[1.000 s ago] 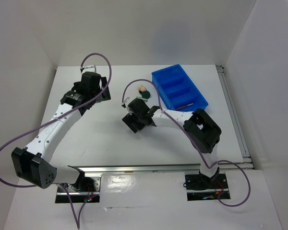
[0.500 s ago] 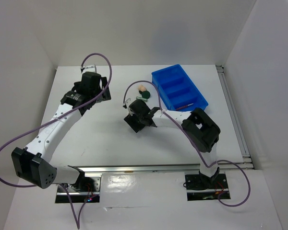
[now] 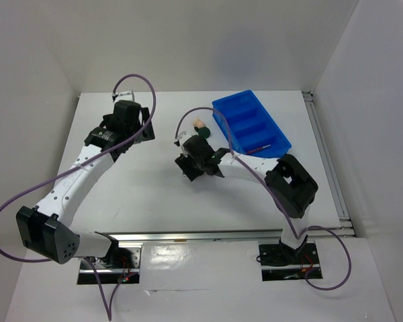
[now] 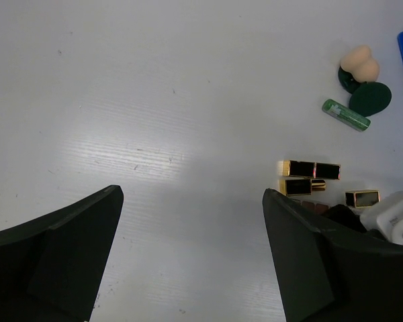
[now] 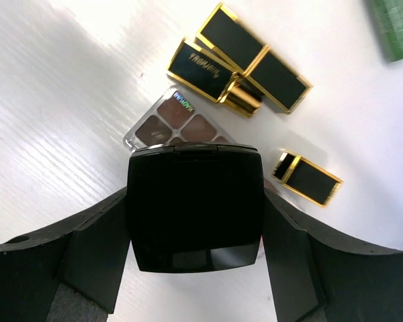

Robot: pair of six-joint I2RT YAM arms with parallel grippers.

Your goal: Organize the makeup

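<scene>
The right tool (image 5: 195, 225) has narrowed onto the glossy black square compact (image 5: 195, 201), fingers touching both its sides, over a brown plastic eyeshadow palette (image 5: 178, 124). It is already being lifted. The left tool (image 4: 191, 198) gapes empty.

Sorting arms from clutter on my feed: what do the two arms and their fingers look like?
The left arm and right arm share white link shells with black joint housings and black wrists. A thin purple cable loops along each. The fingers are matte black, broad, wedge-shaped plates.
</scene>
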